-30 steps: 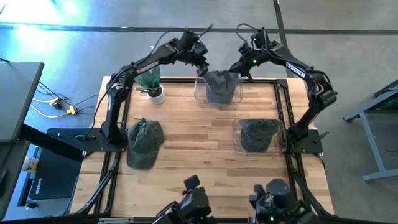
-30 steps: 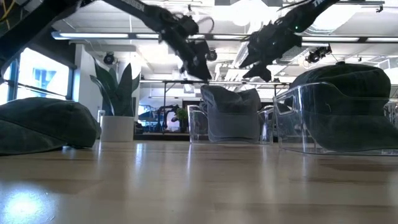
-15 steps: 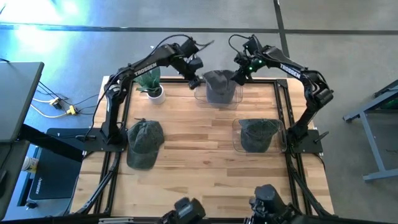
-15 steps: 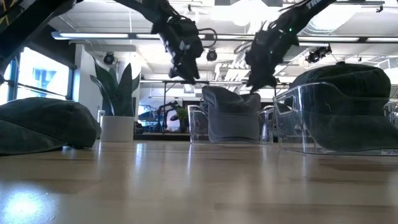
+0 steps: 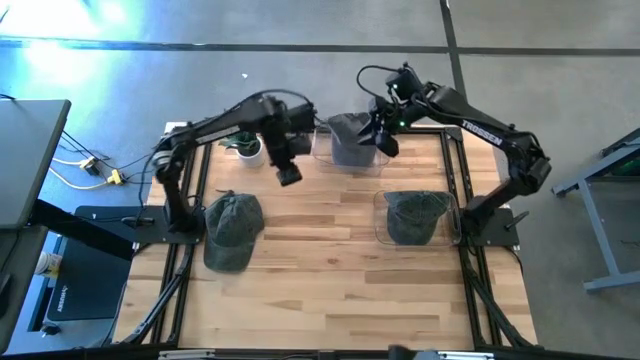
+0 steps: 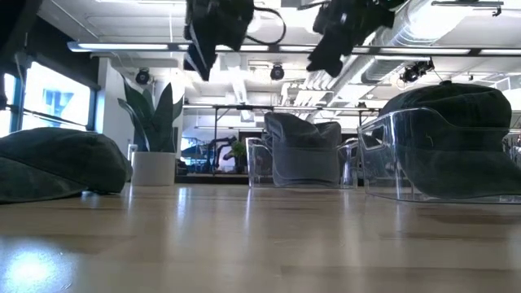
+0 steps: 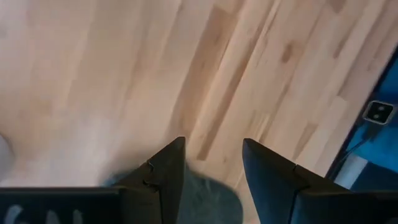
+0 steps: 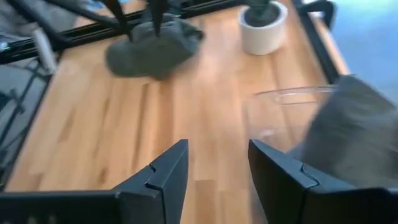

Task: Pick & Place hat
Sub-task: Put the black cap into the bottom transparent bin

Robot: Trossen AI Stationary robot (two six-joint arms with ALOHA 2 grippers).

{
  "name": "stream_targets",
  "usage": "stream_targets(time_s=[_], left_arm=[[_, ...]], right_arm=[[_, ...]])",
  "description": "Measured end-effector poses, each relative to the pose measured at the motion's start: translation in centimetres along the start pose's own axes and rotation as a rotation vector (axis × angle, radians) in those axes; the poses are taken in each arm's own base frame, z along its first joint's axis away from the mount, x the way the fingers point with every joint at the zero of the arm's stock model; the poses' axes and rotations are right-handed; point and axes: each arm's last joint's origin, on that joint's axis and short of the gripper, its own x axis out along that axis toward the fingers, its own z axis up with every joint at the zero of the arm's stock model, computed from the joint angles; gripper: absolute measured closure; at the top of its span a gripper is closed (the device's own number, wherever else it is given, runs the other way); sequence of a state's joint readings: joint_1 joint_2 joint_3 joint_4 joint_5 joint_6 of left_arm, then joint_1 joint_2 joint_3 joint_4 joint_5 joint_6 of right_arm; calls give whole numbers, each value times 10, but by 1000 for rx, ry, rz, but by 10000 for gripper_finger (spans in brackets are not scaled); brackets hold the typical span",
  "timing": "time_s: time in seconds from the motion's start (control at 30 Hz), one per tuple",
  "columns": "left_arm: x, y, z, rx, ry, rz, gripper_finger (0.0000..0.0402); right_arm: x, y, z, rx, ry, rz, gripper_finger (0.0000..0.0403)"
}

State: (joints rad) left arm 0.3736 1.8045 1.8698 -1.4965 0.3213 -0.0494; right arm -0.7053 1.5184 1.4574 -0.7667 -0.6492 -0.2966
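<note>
A dark green hat [image 5: 232, 228] lies crown up on the wooden table at the left and also shows in the low view [image 6: 57, 163]. A grey hat [image 5: 352, 138] sits in a clear stand at the far middle. Another green hat [image 5: 415, 215] sits in a clear stand [image 6: 431, 159] at the right. My left gripper [image 5: 288, 172] is open and empty, high above bare table between the plant pot and the left hat; its wrist view [image 7: 211, 146] shows wood and a dark hat edge [image 7: 205, 194]. My right gripper [image 5: 385, 140] is open and empty, raised beside the grey hat [image 8: 351, 118].
A white pot with a green plant [image 5: 248, 148] stands at the far left, close to my left arm. The clear stand's rim [image 8: 280, 96] is just beyond my right fingers. Black rails [image 5: 180, 270] run along the table's left and right sides. Bare wood [image 5: 320, 270] fills the near middle.
My left gripper has left the grey hat in the far stand and swung toward the table's left and near side. My right gripper has risen and shifted slightly toward the near side. The grey hat stays in its stand.
</note>
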Motion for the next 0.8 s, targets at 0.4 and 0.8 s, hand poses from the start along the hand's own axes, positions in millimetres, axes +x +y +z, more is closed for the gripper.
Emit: stream_targets(time_s=[0.4, 0.8], left_arm=[[28, -1, -133, -324, -41, 100, 247], [86, 33, -202, -597, -50, 282, 247]], right_arm=[[0, 53, 1, 20, 85, 78, 269], [36, 134, 12, 73, 100, 18, 282]])
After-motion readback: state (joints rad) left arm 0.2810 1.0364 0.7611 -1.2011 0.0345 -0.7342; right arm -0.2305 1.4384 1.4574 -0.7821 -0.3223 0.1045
